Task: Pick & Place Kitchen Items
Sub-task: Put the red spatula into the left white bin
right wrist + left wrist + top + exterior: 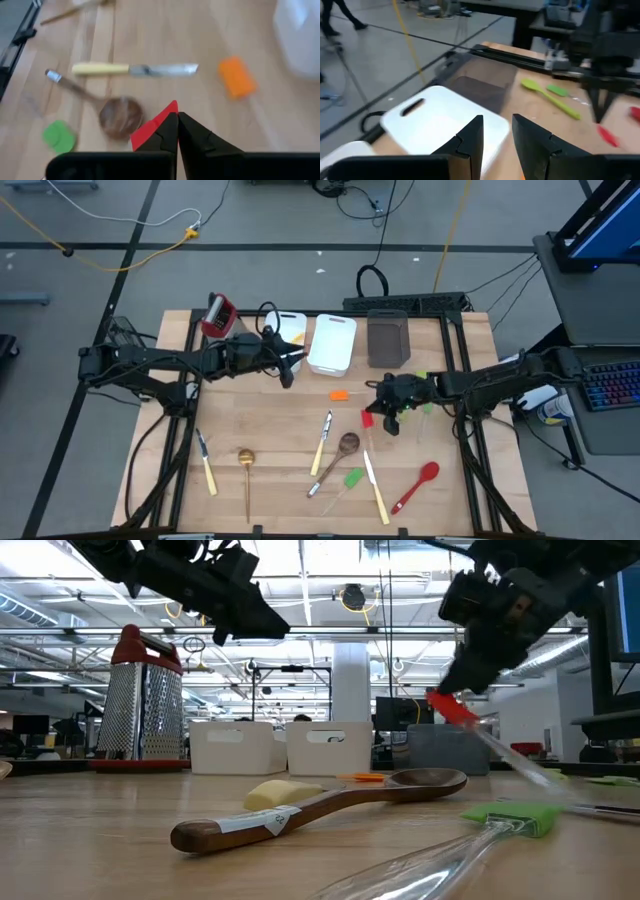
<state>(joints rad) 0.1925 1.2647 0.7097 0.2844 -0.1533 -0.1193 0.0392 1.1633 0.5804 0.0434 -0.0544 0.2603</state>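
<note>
- Red piece (150, 131) sits pinched in our right gripper (385, 418), lifted off the table (270, 470), its clear handle trailing down in the low view. We judge it's mid-carry toward the bins.
- Below it: wooden spoon (112, 112), knife (131, 69), orange piece (237, 77), all loose.
- Our left gripper (287, 368) hovers by the white bin (332, 345), fingers (470, 137) partly apart, holding nothing — on the move.
</note>
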